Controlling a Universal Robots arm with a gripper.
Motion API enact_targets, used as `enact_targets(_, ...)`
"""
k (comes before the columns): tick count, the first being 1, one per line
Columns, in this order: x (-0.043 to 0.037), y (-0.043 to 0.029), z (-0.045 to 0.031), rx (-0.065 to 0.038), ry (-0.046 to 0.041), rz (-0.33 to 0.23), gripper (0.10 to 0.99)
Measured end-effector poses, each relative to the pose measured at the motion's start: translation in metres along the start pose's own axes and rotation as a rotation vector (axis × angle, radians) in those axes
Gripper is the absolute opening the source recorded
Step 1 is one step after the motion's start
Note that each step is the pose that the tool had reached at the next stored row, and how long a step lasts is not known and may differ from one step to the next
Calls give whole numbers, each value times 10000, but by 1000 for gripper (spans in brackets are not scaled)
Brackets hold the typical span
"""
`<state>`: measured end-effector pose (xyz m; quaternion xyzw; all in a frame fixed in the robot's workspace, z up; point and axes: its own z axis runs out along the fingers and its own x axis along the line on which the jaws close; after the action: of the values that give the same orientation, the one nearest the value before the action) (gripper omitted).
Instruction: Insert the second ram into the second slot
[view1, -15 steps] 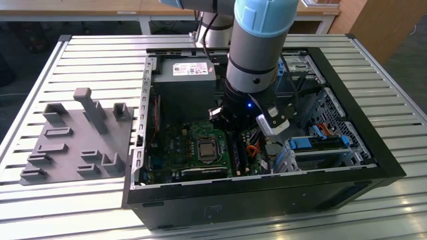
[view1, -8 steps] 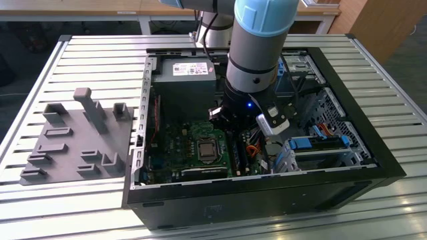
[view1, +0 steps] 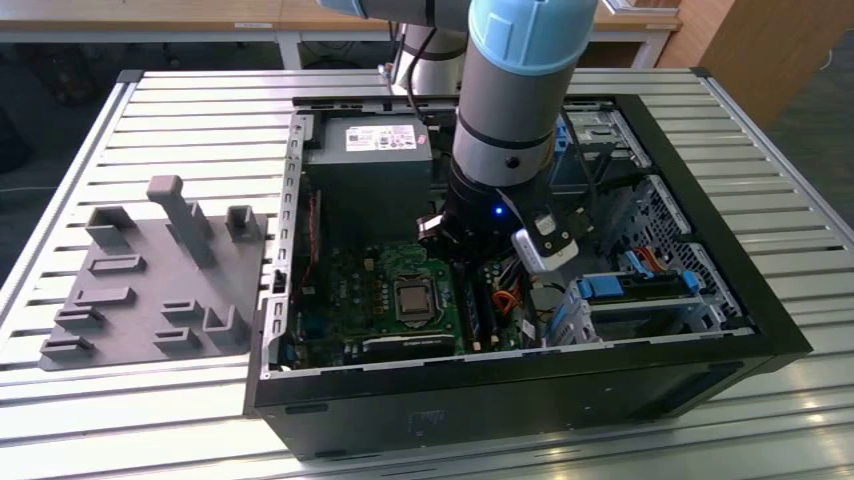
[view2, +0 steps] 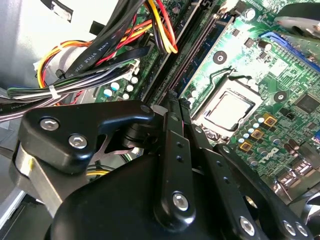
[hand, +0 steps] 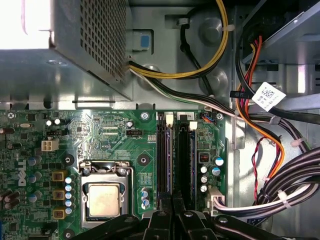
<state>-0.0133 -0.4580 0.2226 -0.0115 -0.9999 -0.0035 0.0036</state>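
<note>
The second ram (hand: 171, 160) is a thin blue stick standing on edge in a long black memory slot (hand: 164, 150) of the green motherboard, with a second black slot (hand: 186, 155) beside it. In the second wrist view its blue side (view2: 212, 42) runs away from my fingertips. My gripper (hand: 172, 207) is low inside the open computer case (view1: 667, 385), directly over that stick, with the black fingers (view2: 170, 130) shut narrowly on its upper edge. In the exterior view the gripper (view1: 467, 268) sits between the processor socket and the drive bays.
The grey power supply (view1: 371, 170) stands close behind the arm. A silver processor socket (hand: 104, 199) lies beside the slots. Thick cable bundles (hand: 290, 185) hang on the other side. Blue drive-bay latches (view1: 621, 287) are at the exterior view's right. A grey holder block (view1: 147, 280) rests outside the case.
</note>
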Motion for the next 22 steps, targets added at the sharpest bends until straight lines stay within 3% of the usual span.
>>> enact_targets(22,0,-13,14,-21,-1,178,125)
